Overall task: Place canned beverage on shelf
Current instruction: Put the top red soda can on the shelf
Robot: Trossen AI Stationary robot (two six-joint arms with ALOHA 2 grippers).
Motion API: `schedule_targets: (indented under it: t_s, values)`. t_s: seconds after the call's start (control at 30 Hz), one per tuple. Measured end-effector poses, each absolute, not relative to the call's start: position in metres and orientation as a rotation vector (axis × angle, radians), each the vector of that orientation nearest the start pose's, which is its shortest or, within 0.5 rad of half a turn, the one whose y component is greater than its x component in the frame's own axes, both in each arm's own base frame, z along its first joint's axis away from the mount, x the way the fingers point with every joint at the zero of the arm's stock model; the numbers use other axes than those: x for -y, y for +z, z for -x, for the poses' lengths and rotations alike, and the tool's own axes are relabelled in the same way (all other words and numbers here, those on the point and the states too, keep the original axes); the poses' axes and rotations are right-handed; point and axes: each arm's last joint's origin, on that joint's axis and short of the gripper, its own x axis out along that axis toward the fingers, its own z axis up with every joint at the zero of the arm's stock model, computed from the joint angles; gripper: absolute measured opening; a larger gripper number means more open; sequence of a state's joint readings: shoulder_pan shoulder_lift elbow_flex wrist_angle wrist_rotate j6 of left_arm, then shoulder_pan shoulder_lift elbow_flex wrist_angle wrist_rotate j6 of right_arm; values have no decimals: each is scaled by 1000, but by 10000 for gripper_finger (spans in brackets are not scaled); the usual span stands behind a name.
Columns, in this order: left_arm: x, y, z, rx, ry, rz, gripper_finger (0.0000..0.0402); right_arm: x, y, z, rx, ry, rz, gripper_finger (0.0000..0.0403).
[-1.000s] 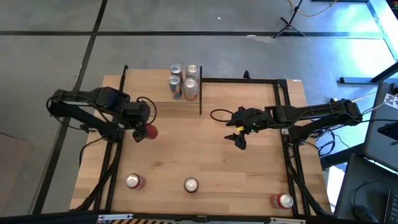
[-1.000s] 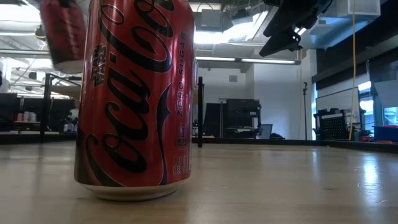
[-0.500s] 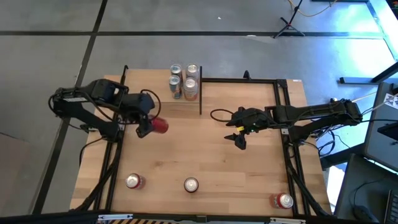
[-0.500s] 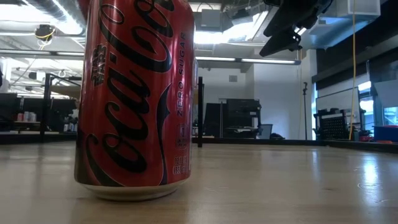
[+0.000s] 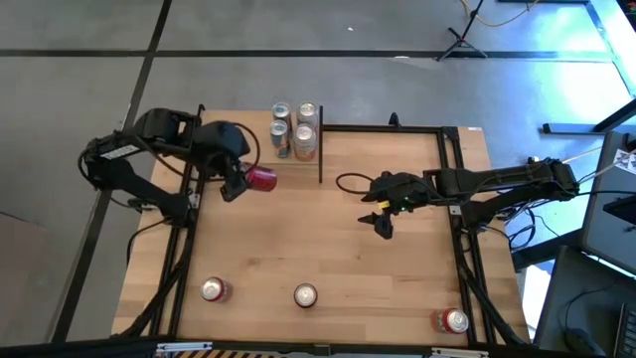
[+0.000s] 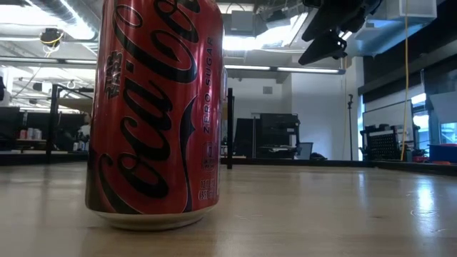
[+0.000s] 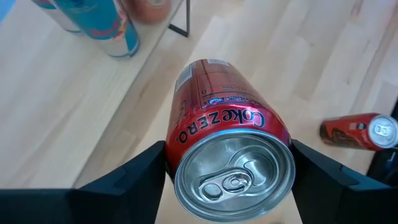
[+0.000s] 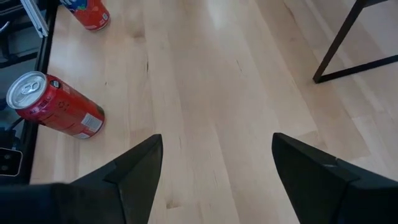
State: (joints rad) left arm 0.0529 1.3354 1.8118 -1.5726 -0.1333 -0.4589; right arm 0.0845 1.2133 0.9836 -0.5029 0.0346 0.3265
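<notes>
My left gripper (image 5: 243, 182) is shut on a red Coke Zero can (image 5: 261, 179) and holds it in the air, just off the near edge of the shelf (image 5: 293, 167). The shelf is a small raised wooden board with black posts, and several cans (image 5: 294, 127) stand on its far part. The left wrist view shows the held can (image 7: 217, 118) with its silver top toward the camera, and the shelf (image 7: 62, 106) beyond it. My right gripper (image 5: 383, 225) hangs open over the middle right of the table, holding nothing. My left gripper pinches the can between its two fingers, one on each side of the can's wall near the top rim (image 7: 177, 158). The fingers slant down from the table's left side. The can hangs clear of the table, tilted, with its bottom end pointing away toward the right.
Three more red cans are on the tabletop near the front edge (image 5: 214, 290), (image 5: 305, 295), (image 5: 452, 320); the middle one fills the low view (image 6: 153, 114). A black frame (image 5: 383, 127) runs along the table's far right. The table's middle is bare wood.
My left gripper has risen and gone toward the table's far edge and the shelf, carrying the can and rolling as it went. The can has come out of the low view and now lies more level, close to the shelf's near edge.
</notes>
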Motion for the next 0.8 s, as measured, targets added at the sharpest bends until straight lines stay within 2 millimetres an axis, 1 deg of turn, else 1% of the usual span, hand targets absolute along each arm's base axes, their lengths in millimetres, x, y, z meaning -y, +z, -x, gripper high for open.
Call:
schedule_targets:
  t_s: [0.1,0.17,0.27,0.4,0.5,0.53,0.6,0.67,0.8]
  values:
    - [-22,440,-191,-1044,403,368,261,-20,290,-252,-708,-99,-278,291]
    - [-25,440,-191,-1051,380,374,261,-19,294,-255,-654,-115,-298,291]
    - [-24,440,-192,-1063,322,391,262,-19,304,-262,-522,-133,-328,291]
    - [-18,440,-193,-1070,248,404,262,-16,321,-270,-317,-140,-328,291]
    - [-14,442,-198,-1027,219,394,262,-11,333,-279,-162,-112,-311,289]
    - [-13,443,-200,-1002,211,394,262,-9,334,-283,-133,-100,-307,285]
    - [-11,446,-204,-961,195,393,262,-5,335,-291,-73,-66,-309,270]
    - [-9,447,-206,-934,179,398,262,-2,333,-299,-47,-26,-313,245]
    - [-6,449,-209,-901,160,395,262,0,324,-314,-15,26,-349,177]
